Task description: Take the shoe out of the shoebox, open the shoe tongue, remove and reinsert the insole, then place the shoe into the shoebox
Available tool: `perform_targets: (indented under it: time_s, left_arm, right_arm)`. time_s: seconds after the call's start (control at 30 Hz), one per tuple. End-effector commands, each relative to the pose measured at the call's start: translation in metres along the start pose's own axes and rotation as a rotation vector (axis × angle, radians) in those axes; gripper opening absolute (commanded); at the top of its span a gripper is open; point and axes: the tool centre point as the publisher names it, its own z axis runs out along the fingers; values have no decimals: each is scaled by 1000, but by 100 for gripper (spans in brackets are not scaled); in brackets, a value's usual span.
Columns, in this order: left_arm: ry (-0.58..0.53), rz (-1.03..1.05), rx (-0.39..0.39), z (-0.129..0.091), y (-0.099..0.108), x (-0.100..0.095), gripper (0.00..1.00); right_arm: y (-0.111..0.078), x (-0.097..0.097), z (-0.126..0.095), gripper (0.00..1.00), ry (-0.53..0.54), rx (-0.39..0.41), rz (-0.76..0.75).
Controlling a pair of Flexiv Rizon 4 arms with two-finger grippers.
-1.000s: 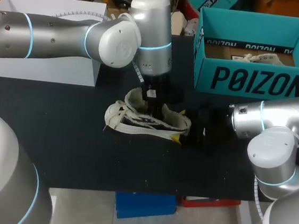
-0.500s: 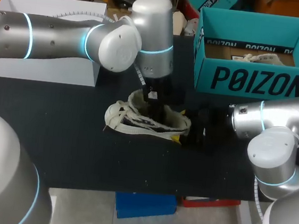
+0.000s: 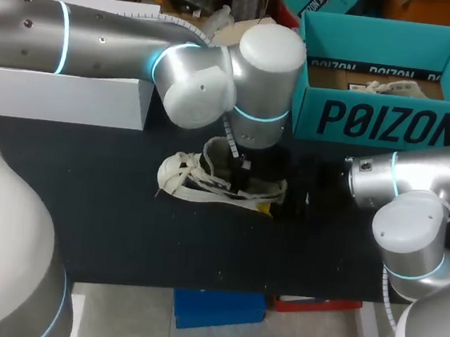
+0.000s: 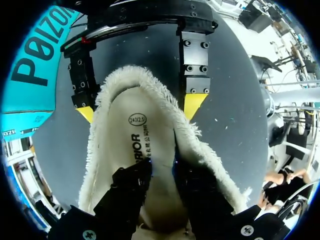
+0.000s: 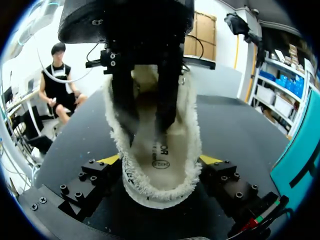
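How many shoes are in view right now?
1: the shoe on the table, heel clamped by the right gripper, left gripper inside it. Pale contents in the shoebox may hide another.

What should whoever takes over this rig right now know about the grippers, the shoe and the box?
The right gripper is shut on the shoe at its heel; the shoe lies on the table.
The left gripper is down inside the shoe's opening, at the insole; its grip cannot be made out.
The shoebox stands open at the table's far right.
Done: shoe out of the box. The insole lies in the shoe; whether it has been out does not show.
Left: settle the insole step, then put the shoe into the shoebox.
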Motion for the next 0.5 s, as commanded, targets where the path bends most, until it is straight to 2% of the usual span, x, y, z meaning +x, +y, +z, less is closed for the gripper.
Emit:
perform_targets:
  time_s: [0.03,0.07,0.13,0.2,0.37,0.43,0.47,0.5]
  left_arm:
    - [-123,-33,-76,33,-2,5,33]
    - [-158,-37,-114,35,-1,4,33]
    - [-189,-54,-127,39,2,1,33]
    - [-254,-69,-181,41,6,-2,33]
    - [-339,-129,-229,46,19,-7,33]
    - [-389,-167,-288,50,24,-8,33]
    - [-386,-201,-274,49,27,-9,34]
    - [-450,-200,-340,48,28,-9,37]
  right_arm:
    - [1,0,2,0,-1,3,2]
    - [1,0,2,0,-1,3,2]
    - [1,0,2,0,-1,3,2]
    - [1,0,2,0,-1,3,2]
    - [1,0,2,0,-1,3,2]
    - [1,0,2,0,-1,3,2]
    - [1,0,2,0,-1,3,2]
    - [1,0,2,0,-1,3,2]
